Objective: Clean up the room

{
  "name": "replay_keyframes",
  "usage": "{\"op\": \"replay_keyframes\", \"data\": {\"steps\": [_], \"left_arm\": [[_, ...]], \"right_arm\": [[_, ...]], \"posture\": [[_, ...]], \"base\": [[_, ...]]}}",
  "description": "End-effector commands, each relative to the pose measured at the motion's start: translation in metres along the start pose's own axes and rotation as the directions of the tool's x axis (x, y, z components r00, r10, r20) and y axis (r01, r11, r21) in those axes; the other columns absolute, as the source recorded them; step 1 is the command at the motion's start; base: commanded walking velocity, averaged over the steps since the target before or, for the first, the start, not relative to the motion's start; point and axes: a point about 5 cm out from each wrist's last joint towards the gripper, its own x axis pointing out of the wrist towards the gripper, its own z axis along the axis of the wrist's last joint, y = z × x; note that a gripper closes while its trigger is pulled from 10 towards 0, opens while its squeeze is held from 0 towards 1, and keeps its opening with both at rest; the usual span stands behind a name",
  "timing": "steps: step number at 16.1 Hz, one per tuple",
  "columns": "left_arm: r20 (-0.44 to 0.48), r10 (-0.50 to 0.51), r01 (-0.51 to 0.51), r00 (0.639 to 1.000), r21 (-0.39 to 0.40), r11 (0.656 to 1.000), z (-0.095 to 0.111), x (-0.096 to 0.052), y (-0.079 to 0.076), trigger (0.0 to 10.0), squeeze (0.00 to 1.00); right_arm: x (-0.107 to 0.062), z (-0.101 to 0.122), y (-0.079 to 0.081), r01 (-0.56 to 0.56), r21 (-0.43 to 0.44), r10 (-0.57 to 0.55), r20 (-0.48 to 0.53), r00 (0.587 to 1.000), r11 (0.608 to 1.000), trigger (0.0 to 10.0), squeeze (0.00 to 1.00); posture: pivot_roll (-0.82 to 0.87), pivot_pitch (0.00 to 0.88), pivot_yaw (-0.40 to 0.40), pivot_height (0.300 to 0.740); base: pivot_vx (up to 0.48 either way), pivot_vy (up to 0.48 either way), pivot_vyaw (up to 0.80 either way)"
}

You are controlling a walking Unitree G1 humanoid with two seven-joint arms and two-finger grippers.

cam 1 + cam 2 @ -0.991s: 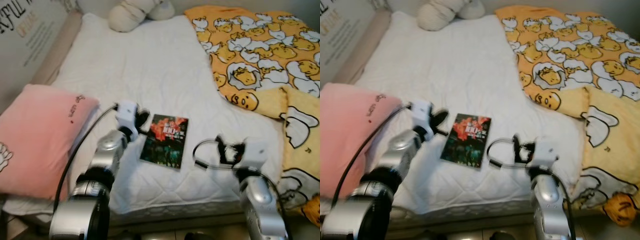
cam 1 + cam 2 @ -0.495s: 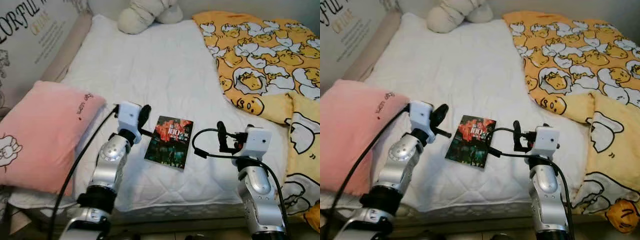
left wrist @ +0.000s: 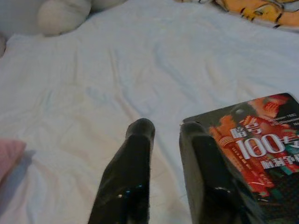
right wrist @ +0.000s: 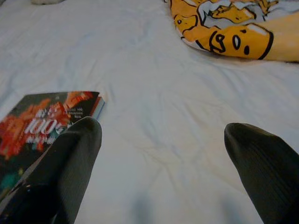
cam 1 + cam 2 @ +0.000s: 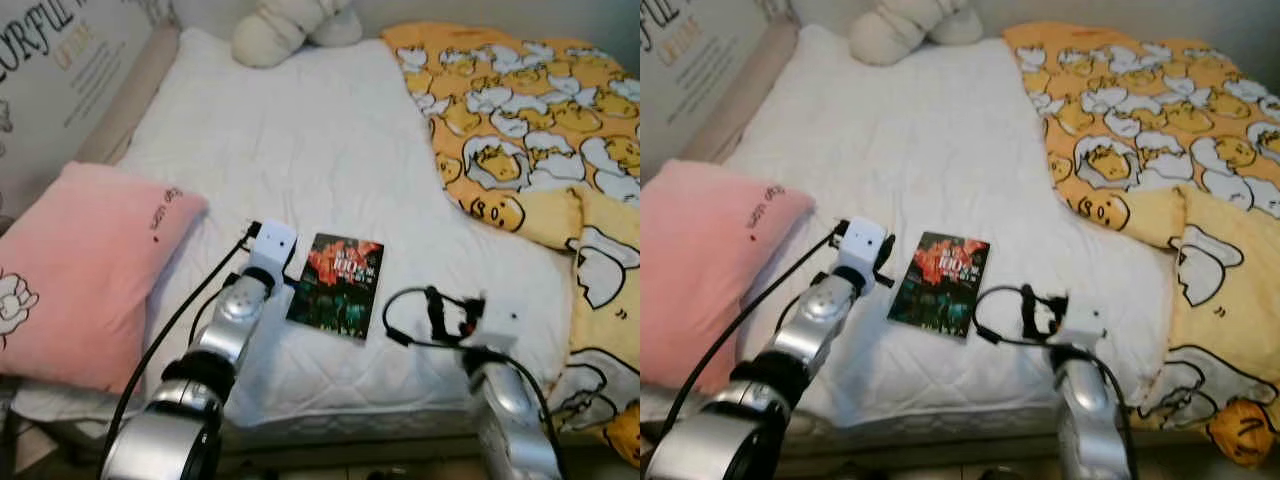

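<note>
A dark book [image 5: 337,285] with a red and orange cover and "100" on it lies flat on the white mattress [image 5: 300,140], near the front edge. My left gripper [image 3: 166,128] is low over the sheet at the book's left edge. Its fingers [image 3: 135,154] are almost together with nothing between them, and neither tip touches the book. My right gripper [image 4: 161,130] hovers to the right of the book, open wide over bare sheet, one finger [image 4: 74,149] close to the book's near corner.
A pink pillow [image 5: 80,270] lies at the bed's left front. A yellow blanket with egg cartoons [image 5: 520,110] covers the right side and hangs over the front corner. A cream plush toy [image 5: 280,20] sits at the far end. A lettered panel [image 5: 60,70] runs along the left.
The left gripper has come down a little near the book's left edge. The right arm has sunk lower and back toward the bed's front edge. The book has not moved.
</note>
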Motion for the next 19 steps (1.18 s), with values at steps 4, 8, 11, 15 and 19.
{"op": "replay_keyframes", "data": {"steps": [4,8,11,15,19], "left_arm": [[-0.085,0.039,-0.043,0.996,-0.049,0.998,-0.006,0.005,0.004,10.0,1.0],[-0.137,-0.041,0.028,0.99,-0.099,0.995,-0.008,0.008,-0.018,10.0,1.0],[-0.116,-0.075,0.057,0.99,-0.156,0.986,0.002,0.013,-0.029,10.0,1.0],[-0.172,-0.015,-0.004,0.985,-0.115,0.993,-0.012,0.007,-0.021,10.0,1.0],[-0.221,0.02,-0.057,0.975,-0.159,0.986,-0.03,-0.001,-0.013,10.0,1.0]], "right_arm": [[-0.036,-0.015,-0.015,-0.122,-0.204,0.11,-0.067,0.992,0.971,10.0,0.0],[-0.077,-0.028,-0.013,-0.253,-0.259,0.212,-0.175,0.961,0.932,10.0,0.0],[-0.103,-0.023,-0.008,-0.315,-0.276,0.263,-0.209,0.942,0.908,10.0,0.0],[-0.12,-0.015,-0.009,-0.318,-0.271,0.261,-0.227,0.938,0.908,10.0,0.0],[-0.125,-0.013,-0.009,-0.319,-0.265,0.254,-0.251,0.934,0.91,10.0,0.0]], "posture": [[-0.11,0.0,-0.026,0.74],[-0.17,0.111,-0.054,0.74],[-0.21,0.176,-0.077,0.74],[-0.24,0.199,-0.092,0.74],[-0.23,0.194,-0.098,0.74]], "base": [[0.0,0.0,0.0],[0.0,0.0,0.0],[0.0,0.0,0.0],[0.0,0.0,0.0],[0.0,0.0,0.0]]}}
